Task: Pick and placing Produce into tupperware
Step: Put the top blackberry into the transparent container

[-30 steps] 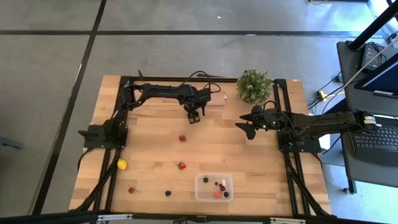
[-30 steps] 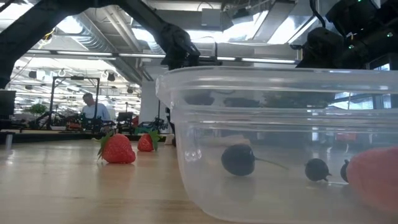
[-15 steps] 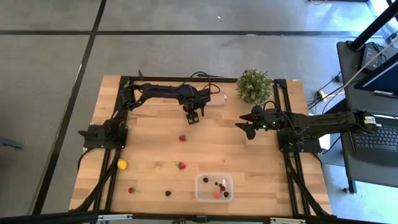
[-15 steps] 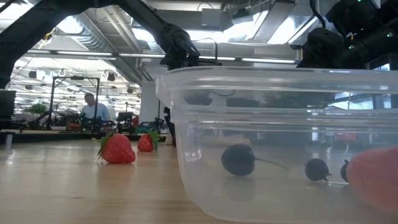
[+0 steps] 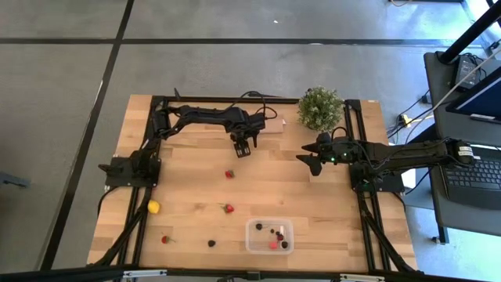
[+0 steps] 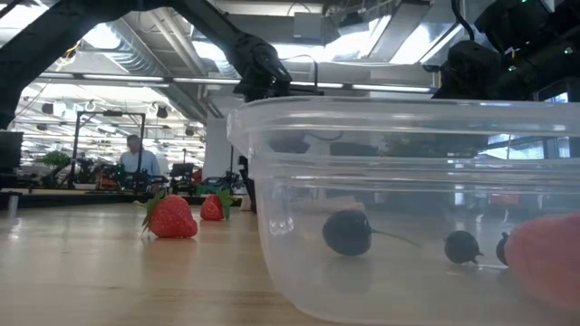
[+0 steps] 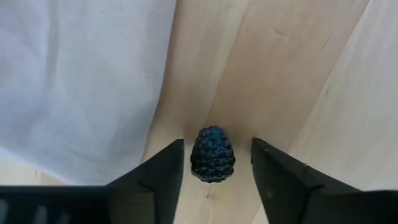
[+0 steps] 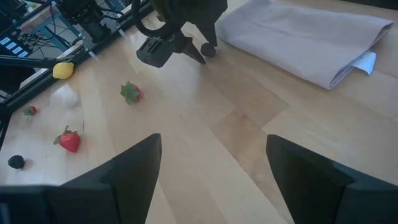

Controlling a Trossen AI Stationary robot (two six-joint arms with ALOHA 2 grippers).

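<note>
Produce is scattered over the pale wooden worktop (image 5: pixel 313 196), and some of it already lies in the small clear plastic rectangular tub (image 5: pixel 269 236) at the near edge, right of centre. Inside the tub, dark round berries (image 6: pixel 348 233) and a red strawberry piece (image 6: pixel 546 263) are seen through the wall in the low view. On the bare wood, a small yellow lemon (image 5: pixel 153 207) lies near the left rail, a red strawberry (image 5: pixel 165 240) sits at the near left, a dark berry (image 5: pixel 211 243) rests just left of the tub, and two more red strawberries (image 5: pixel 228 208) (image 5: pixel 229 174) lie around the middle.

At the far side, left of centre, the left claw (image 5: pixel 243 147) is held low over the worktop, beside a folded whitish cloth (image 8: pixel 298 37). Its fingers are parted, and a bumpy blue-black blackberry (image 7: pixel 212 154) stands between them on the wood; small gaps are seen on both sides, so the berry is not squeezed.

The right claw (image 5: pixel 306 163) is parked right of centre, well apart from the produce, with its fingers spread wide and nothing between them. A bushy green potted plant (image 5: pixel 320 108) stands at the far edge just behind it.
</note>
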